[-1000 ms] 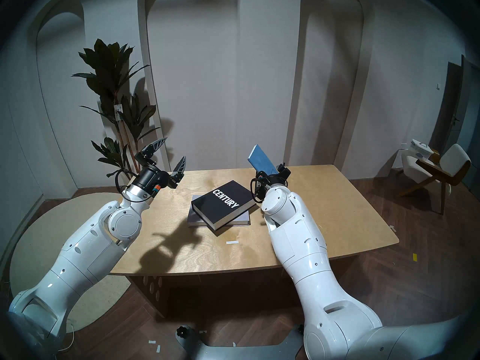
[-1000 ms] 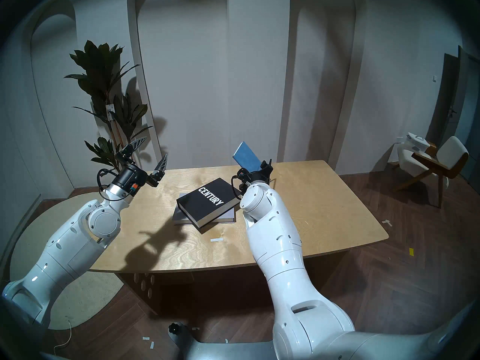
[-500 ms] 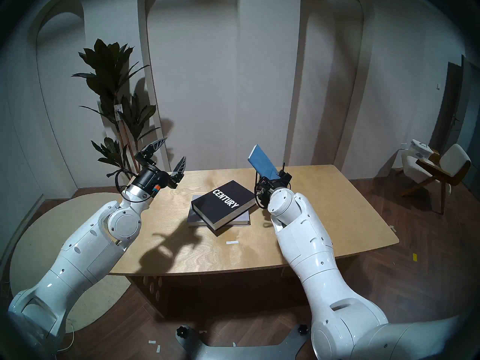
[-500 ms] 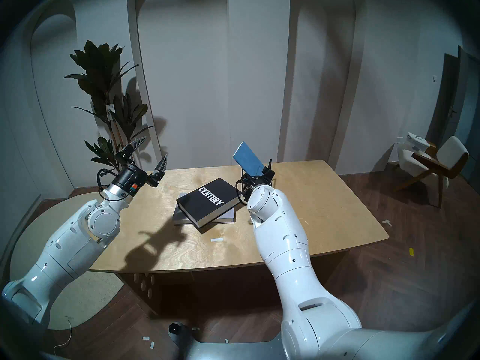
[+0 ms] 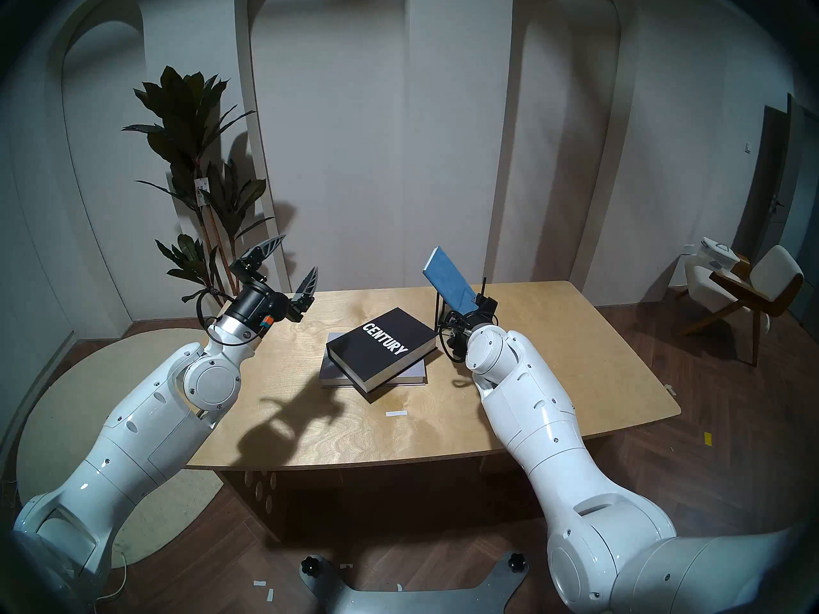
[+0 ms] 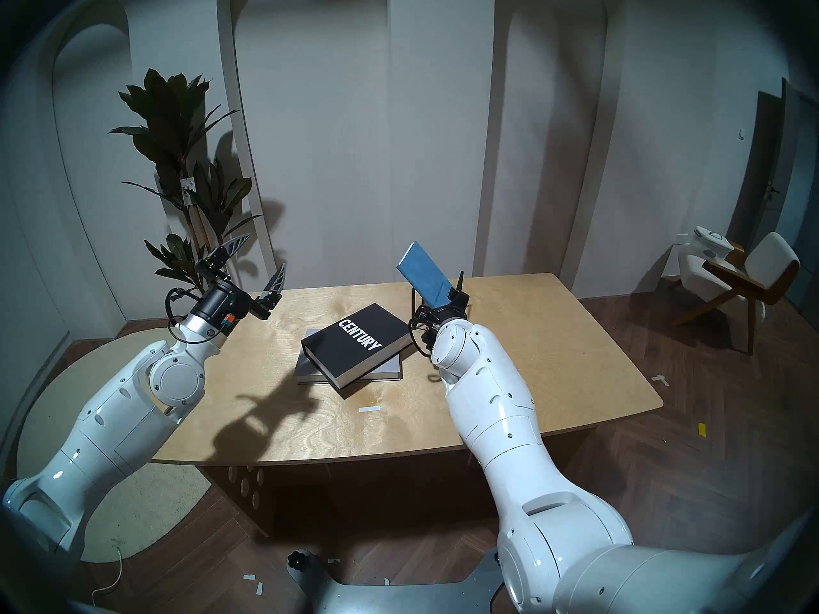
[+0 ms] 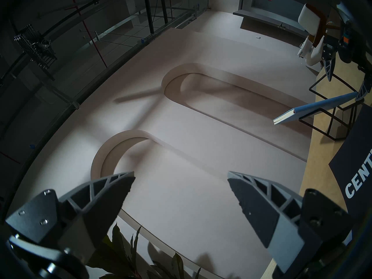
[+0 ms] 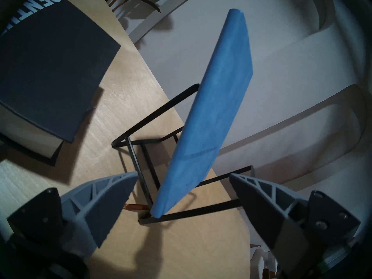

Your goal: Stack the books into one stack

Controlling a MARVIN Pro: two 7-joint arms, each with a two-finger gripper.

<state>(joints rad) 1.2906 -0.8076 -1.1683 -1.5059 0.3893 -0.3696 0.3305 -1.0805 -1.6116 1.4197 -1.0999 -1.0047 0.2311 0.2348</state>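
Moved since a second ago: my right arm has swung toward my right and a little lower, so the black wire rack (image 8: 141, 171) that my wrist hid now shows beside it; my left arm, the books and the table have not shifted.
Right gripper (image 8: 184, 177): fingers spread wide on either side of the blue notebook (image 8: 211, 111), touching nothing that I can see.
Blue notebook: leaning tilted in the rack near the table's far edge, lower corner down in the frame.
Left gripper (image 5: 294, 261): spread wide and empty, raised above the table's far left corner.
Black "CENTURY" book (image 5: 381, 347): lying askew on the grey-lavender book (image 5: 416, 374), mid-table, apart from the rack.
Wooden table (image 5: 576, 378): a small white tape strip (image 5: 395, 413) lies in front of the two books.
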